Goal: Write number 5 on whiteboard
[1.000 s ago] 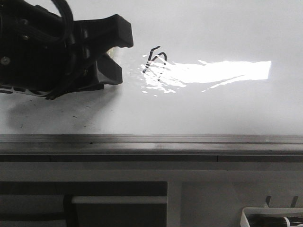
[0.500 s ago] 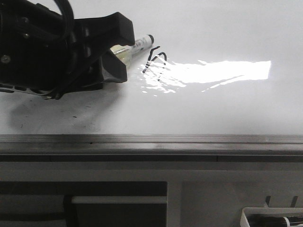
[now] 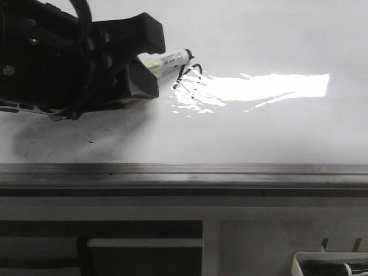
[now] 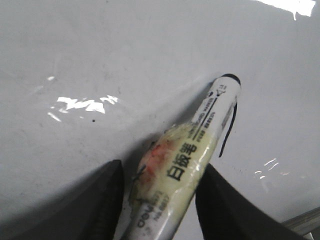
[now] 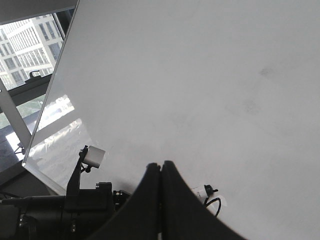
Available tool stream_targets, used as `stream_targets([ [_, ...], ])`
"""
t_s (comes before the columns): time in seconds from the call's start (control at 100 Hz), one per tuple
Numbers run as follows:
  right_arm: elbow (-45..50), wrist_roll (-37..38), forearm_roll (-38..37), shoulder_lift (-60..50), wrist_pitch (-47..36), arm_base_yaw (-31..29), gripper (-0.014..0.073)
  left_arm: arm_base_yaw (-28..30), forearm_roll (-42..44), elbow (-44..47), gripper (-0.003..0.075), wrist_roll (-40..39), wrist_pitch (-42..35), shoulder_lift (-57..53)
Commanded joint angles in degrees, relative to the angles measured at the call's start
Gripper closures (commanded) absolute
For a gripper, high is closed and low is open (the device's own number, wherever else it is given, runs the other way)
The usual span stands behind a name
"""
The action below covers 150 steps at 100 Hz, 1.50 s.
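The whiteboard (image 3: 270,132) stands upright and glossy across the view, with a bright band of glare right of centre and a grey metal rim (image 3: 184,169) along its lower edge. Below the rim stands a dark cabinet front (image 3: 144,250) with a pale handle bar (image 3: 144,242).

The left gripper (image 3: 150,60) sits in front of the board's left part, its black jaws pinching a marker (image 3: 168,59) by the barrel. The marker is pale, printed with black characters, and its dark tip (image 4: 230,77) points at the board, just beside the writing.

The right gripper (image 5: 161,187) hangs in front of the board with its jaws pressed together and nothing between them.

The number 5 (image 3: 188,73) is a small scribble of thin black strokes on the board, just left of the glare band and at the marker's tip. In the left wrist view only one thin curved stroke (image 4: 227,130) shows beside the barrel.
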Motion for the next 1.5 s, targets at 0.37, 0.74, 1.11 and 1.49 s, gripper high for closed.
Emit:
stream_targets([
  [0.37, -1.5, -0.4, -0.9, -0.1, 2.0, 0.2, 0.0664, 1.0, -3.8, -0.3, 0.0370, -0.4, -3.9, 0.8],
  [0.74, -1.5, -0.4, -0.9, -0.1, 2.0, 0.2, 0.0664, 1.0, -3.8, -0.3, 0.0356, -0.4, -3.9, 0.8],
  [1.11, -1.5, -1.8, -0.9, -0.2, 2.0, 0.2, 0.0664, 0.9, -3.5, -0.3, 0.0219, 1.7, -1.6, -6.8],
  [1.49, 1.3, -23.5, -0.5, -9.4, -7.7, 0.2, 0.0664, 0.9, -3.6, 1.3, 0.0545, 27.5, 5.5, -38.7],
])
